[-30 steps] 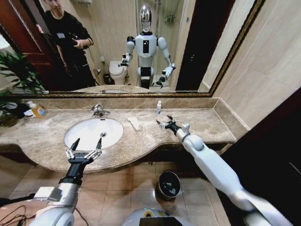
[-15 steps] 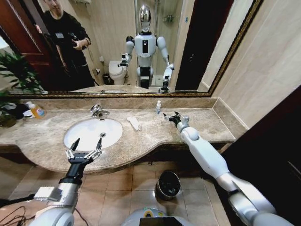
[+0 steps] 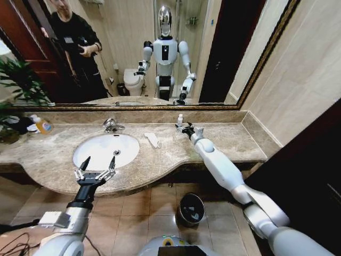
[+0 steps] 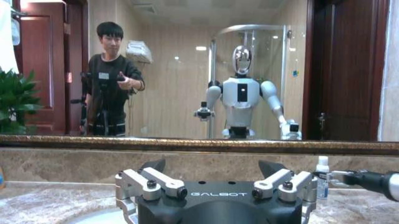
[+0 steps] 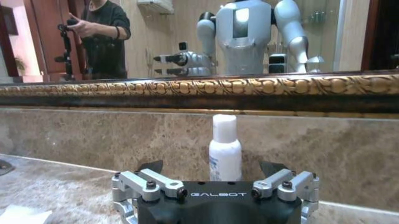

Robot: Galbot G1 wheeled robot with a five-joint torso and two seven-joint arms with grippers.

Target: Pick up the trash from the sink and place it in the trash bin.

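A tiny clear white-capped bottle [image 3: 180,120] stands upright on the marble counter against the back wall, right of the sink [image 3: 96,152]. My right gripper [image 3: 184,128] is open just in front of it. From the right wrist the bottle [image 5: 224,149] rises straight ahead between the spread fingers [image 5: 149,169], untouched. A white wrapper [image 3: 153,140] lies flat on the counter between sink and bottle. My left gripper [image 3: 97,168] hovers open over the sink's front rim, holding nothing. The trash bin [image 3: 191,209] stands on the floor below the counter.
A chrome tap [image 3: 112,126] sits behind the basin. An orange-labelled soap bottle [image 3: 42,126] stands at the far left beside a plant [image 3: 18,85]. The mirror's gilt frame [image 5: 249,86] runs above the counter's backsplash. The left wrist view shows the bottle [image 4: 322,176] and right gripper [image 4: 346,177].
My right arm has reached farther back and swung left, bringing its open gripper up to the small bottle. The left arm has stayed still.
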